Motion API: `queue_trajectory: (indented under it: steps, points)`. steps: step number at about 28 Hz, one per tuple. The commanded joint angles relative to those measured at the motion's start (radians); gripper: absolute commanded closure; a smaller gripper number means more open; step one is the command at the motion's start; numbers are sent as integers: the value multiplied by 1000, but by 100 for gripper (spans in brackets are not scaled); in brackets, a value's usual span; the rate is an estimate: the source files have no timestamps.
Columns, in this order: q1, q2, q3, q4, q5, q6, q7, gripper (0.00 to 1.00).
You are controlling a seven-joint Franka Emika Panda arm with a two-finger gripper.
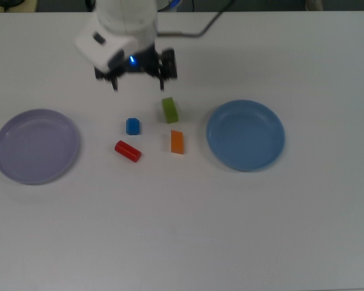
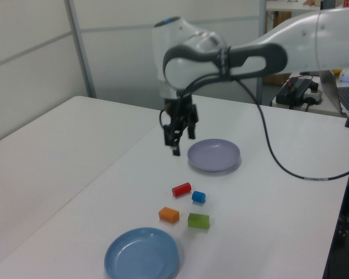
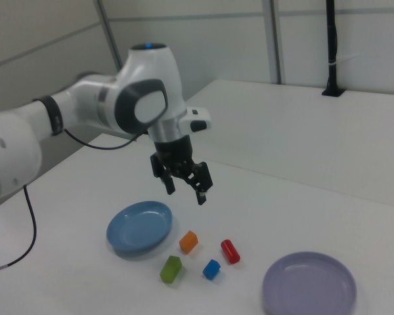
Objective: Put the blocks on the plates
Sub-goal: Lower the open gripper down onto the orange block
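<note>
The gripper (image 3: 184, 186) hovers empty, jaws wide, above the four blocks clustered on the worktop (image 1: 182, 230) between the lavender plate (image 1: 36, 146) and the blue plate (image 1: 246, 135). A descent on the green block (image 1: 170, 110) should span its narrow sides. Neighbouring blocks stand apart, leaving room.

Bright even light, faint soft shadows, no glare, motion blur on the arm
</note>
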Motion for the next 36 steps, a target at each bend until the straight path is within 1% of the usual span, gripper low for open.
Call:
queue_trajectory:
  steps: [1, 6, 8, 12, 14, 16, 19, 21, 22, 23, 26, 27, 28, 30, 32, 33, 34, 36]
  points:
    - [24, 47, -3, -71, 14, 179, 22, 0]
    - [60, 88, -3, -130, 11, 281, 89, 0]
    - [60, 100, -5, -144, 9, 302, 109, 0]
    - [64, 139, -3, -147, 5, 333, 137, 0]
    - [83, 157, -5, -147, 3, 356, 154, 0]
    - [97, 173, -6, -147, -1, 374, 180, 5]
    - [98, 191, -6, -147, -27, 379, 198, 16]
    - [103, 196, -6, -147, -38, 379, 200, 21]
    - [106, 197, -5, -148, -38, 379, 200, 24]
    - [107, 202, -5, -148, -38, 379, 200, 30]
    - [107, 203, -6, -150, -46, 379, 198, 37]
    - [107, 205, -6, -151, -54, 378, 197, 39]
    - [107, 205, -5, -157, -79, 379, 194, 42]
    - [109, 206, -5, -164, -104, 379, 193, 51]
    - [120, 205, -5, -168, -120, 379, 193, 63]
    - [124, 205, -5, -174, -126, 379, 190, 68]
    - [126, 205, -5, -182, -136, 379, 187, 69]
    - [126, 205, -5, -182, -141, 379, 187, 67]
